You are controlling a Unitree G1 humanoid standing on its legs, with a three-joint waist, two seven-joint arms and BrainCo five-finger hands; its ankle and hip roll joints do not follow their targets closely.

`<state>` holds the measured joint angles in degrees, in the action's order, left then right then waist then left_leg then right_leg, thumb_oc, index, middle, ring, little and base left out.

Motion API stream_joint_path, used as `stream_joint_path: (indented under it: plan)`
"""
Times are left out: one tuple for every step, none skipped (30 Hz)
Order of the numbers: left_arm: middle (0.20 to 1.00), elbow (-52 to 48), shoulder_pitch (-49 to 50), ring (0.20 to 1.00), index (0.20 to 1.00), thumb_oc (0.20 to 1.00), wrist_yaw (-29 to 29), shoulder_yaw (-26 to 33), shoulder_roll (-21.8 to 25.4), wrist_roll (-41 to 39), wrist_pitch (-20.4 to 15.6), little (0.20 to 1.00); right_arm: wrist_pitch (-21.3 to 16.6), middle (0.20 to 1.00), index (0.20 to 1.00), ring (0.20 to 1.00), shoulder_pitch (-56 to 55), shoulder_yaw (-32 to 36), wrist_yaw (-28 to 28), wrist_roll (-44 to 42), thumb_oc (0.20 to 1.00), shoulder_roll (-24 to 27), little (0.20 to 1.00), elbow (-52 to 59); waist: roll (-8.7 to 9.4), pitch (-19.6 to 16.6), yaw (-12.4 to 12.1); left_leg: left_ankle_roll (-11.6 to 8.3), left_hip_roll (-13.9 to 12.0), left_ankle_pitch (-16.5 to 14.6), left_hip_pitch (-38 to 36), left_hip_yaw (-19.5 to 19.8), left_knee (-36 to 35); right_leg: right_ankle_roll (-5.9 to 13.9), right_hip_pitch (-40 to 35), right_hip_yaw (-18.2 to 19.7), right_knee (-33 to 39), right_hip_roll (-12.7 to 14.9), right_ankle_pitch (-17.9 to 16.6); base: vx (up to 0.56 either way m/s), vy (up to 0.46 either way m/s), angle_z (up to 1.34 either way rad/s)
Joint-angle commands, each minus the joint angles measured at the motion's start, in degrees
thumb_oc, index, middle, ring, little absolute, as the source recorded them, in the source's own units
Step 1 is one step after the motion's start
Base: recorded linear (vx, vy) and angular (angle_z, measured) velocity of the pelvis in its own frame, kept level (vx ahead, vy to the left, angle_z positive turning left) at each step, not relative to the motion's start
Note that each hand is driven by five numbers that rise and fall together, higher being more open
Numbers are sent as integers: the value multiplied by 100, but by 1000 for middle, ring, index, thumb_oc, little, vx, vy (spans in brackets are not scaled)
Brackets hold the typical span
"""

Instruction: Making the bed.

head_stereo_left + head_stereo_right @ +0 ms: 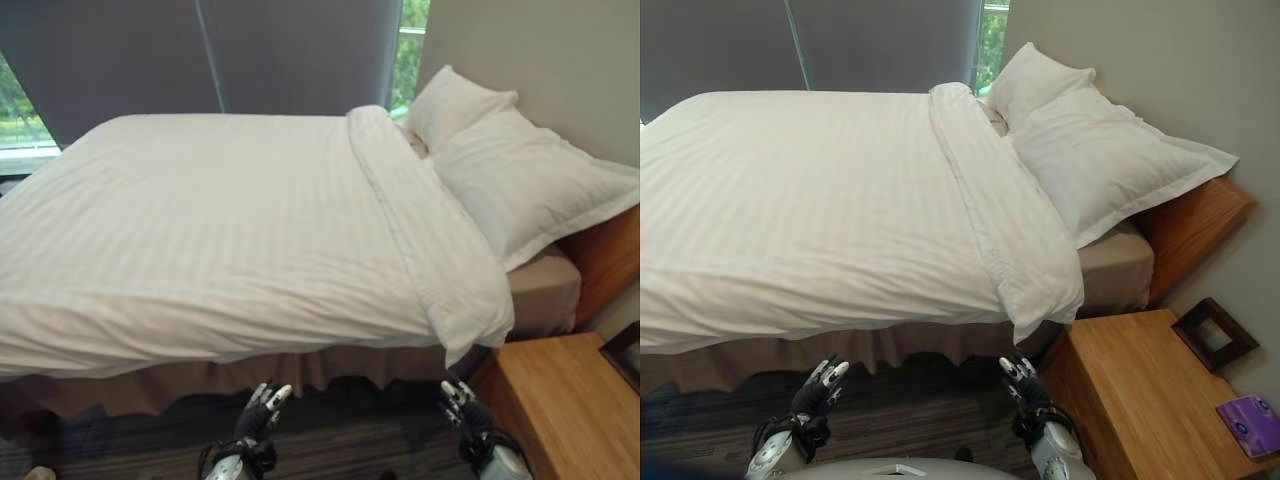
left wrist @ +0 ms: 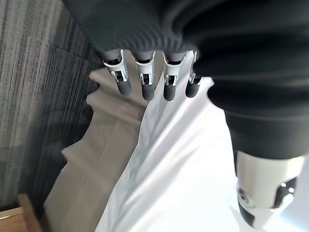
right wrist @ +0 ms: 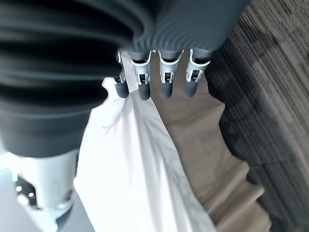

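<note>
Left eye view shows the duvet (image 1: pixel 230 230) spread flat and pillows (image 1: pixel 520 180) placed, so little seems left, with left hand (image 1: pixel 262 405) and right hand (image 1: pixel 458 402) relaxed, empty.

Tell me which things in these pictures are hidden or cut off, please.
- White striped duvet: its far side is cut off at the left edge of the left eye view.
- Smaller white pillow: its lower part is hidden behind the large white pillow.
- Purple box on the wooden nightstand: cut off at the right eye view's edge.
</note>
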<state>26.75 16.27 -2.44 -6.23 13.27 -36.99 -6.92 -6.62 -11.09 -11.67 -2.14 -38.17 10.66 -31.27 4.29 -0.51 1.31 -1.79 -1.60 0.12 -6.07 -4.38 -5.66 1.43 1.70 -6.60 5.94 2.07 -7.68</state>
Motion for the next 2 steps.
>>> stream_joint_path:
  plan:
    - [1000,-46,-217,1000,1000,1000,170,166,-82,273,-408,1000,-380,1000,1000,1000,257,115,83,450,1000,221,1000,442,-63,156,-17,46,75,105,191,54,66,393,-253,-9,-94,21,292,0,0,0]
    - [1000,-76,-150,1000,1000,1000,222,225,-98,283,-445,1000,-403,1000,1000,1000,196,107,124,620,1000,278,1000,494,-71,169,-24,48,74,105,194,63,66,395,-246,-19,-94,30,290,0,0,0]
